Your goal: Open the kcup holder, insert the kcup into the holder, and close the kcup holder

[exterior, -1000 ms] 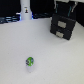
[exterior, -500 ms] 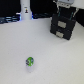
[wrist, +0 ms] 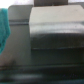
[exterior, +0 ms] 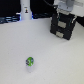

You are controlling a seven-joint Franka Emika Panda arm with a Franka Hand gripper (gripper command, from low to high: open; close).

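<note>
Gripper [exterior: 64, 16] blurred above kcup holder [exterior: 63, 27].

We see our arm [exterior: 65, 6] reaching down from the top of the exterior view, toward its right side, wrist pointing downward. Our gripper [exterior: 63, 20] hangs below it with its pale body showing, but blur keeps us from telling how its jaws stand.

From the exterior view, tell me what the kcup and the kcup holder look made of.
The kcup: top looks like shiny foil, green and multicoloured with glints; whitish body, probably plastic. The kcup holder: dark, boxy, matte black, likely plastic or coated metal; too blurred to say which.
</note>
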